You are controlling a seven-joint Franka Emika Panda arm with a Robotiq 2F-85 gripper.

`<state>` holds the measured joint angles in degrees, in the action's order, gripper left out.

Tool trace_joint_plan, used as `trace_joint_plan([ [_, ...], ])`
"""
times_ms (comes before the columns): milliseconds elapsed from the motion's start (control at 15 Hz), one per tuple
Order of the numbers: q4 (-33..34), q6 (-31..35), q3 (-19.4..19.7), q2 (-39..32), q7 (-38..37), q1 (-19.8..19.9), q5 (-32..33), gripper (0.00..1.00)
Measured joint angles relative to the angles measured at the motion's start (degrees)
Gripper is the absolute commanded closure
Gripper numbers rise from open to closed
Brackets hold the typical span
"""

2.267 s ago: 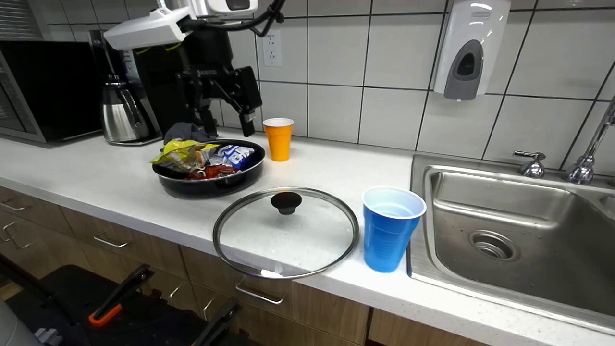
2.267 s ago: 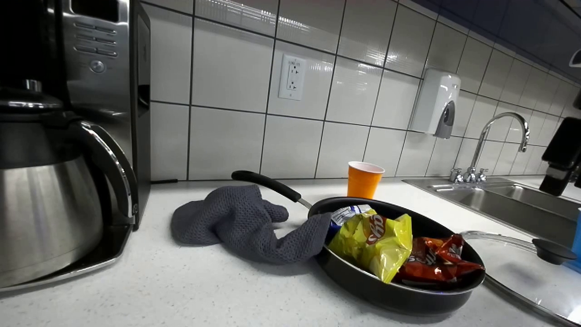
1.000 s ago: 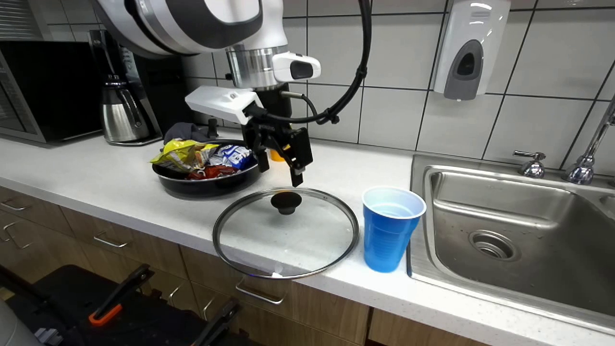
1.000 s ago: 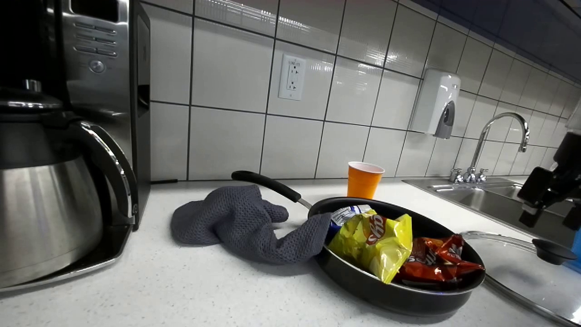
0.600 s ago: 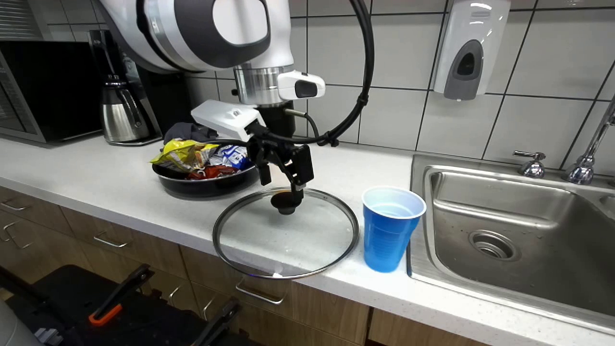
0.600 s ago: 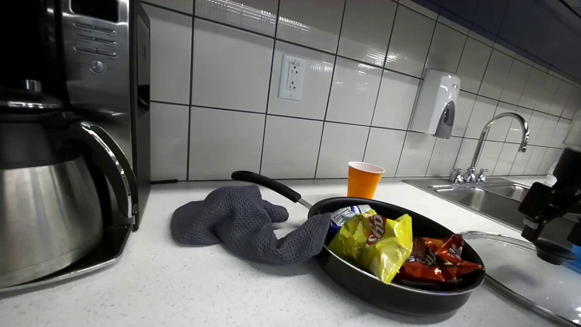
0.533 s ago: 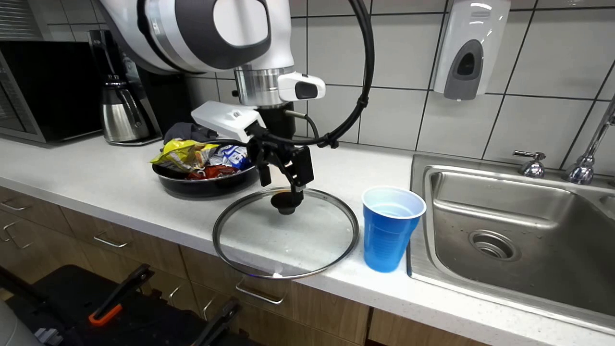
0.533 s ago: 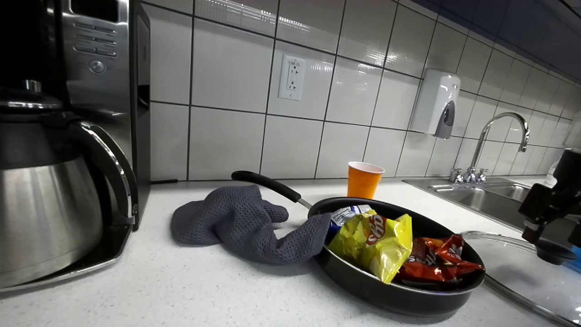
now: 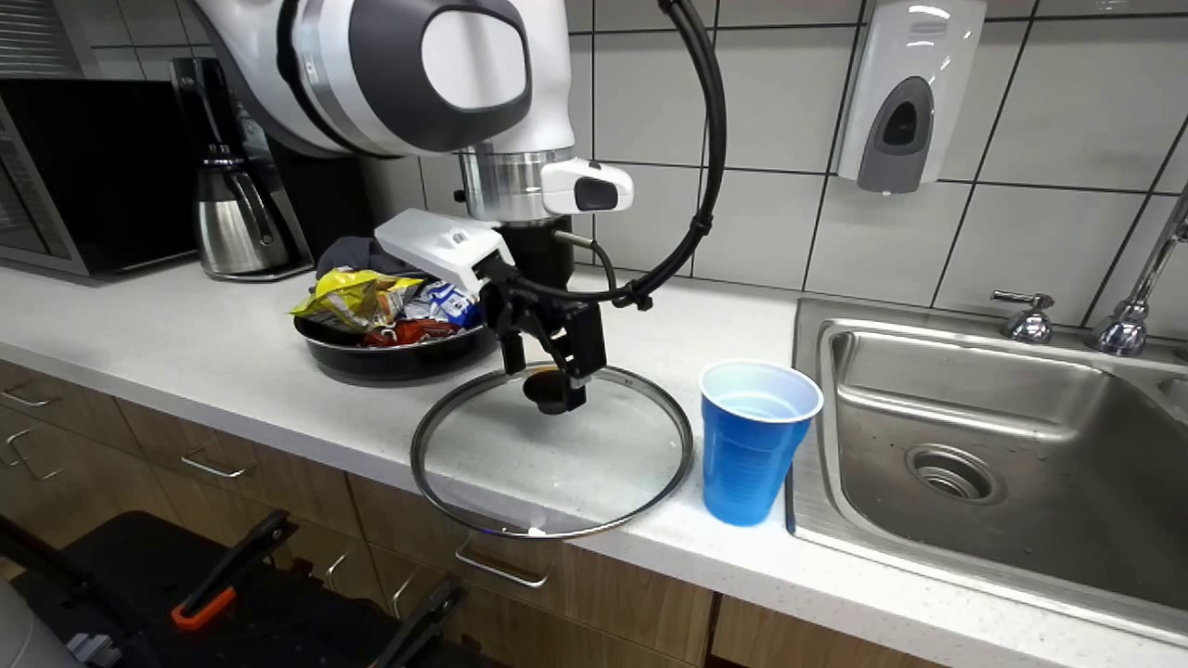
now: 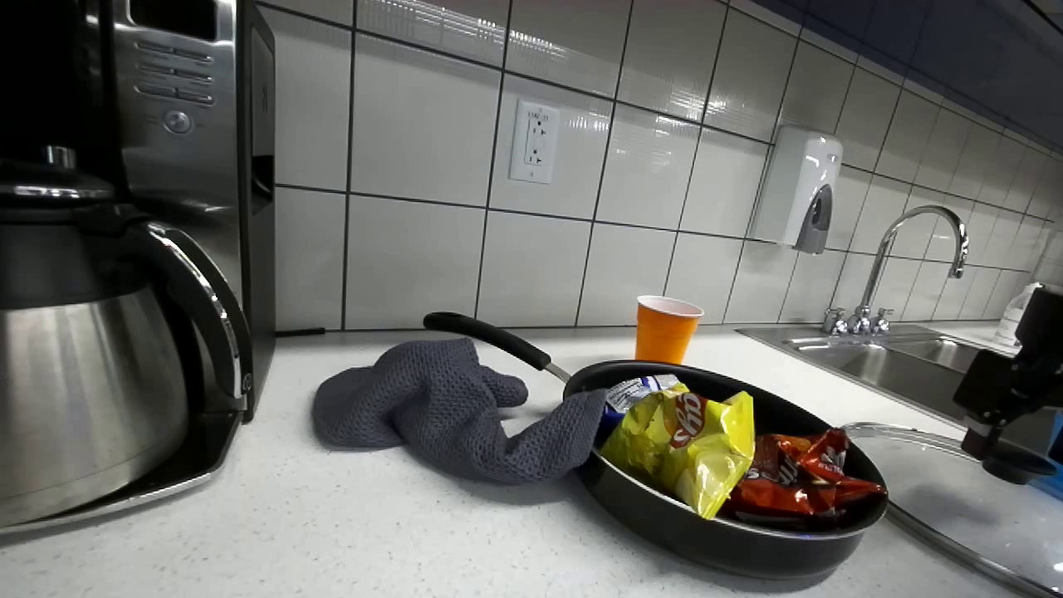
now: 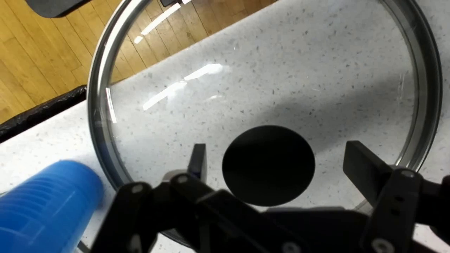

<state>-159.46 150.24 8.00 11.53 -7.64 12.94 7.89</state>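
My gripper (image 11: 276, 156) stands open, pointing down around the black knob (image 11: 268, 165) of a glass lid (image 9: 603, 473). In the wrist view the knob sits between the two fingers, with a gap on each side and somewhat nearer the left one. A finger (image 9: 575, 397) overlaps the knob's right side in an exterior view. The lid lies knob up on the white counter, its steel rim (image 11: 430, 88) jutting past the front edge. Beside it stands a blue cup (image 9: 752, 455). A black pan (image 10: 714, 544) holds a yellow bag (image 10: 685, 448), a red bag (image 10: 797, 482) and a blue bag (image 10: 635, 390).
A sink (image 9: 807, 482) lies right of the blue cup. A grey cloth (image 10: 423, 407) touches the pan near its handle (image 10: 490, 332). Behind the pan stands an orange cup (image 10: 667, 328). A coffee maker with a steel carafe (image 9: 241, 227) and a microwave (image 9: 102, 176) stand farther left.
From above the pan, my open gripper has moved across to the lid and then down, so its fingers now flank the knob. The lid, pan and cups have not moved.
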Motion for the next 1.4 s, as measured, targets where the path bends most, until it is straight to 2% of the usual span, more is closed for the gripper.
trace_joint_plan([
  [1400,0.0,1.2,0.2,-1.3,-1.6,0.7,4.8,0.00],
])
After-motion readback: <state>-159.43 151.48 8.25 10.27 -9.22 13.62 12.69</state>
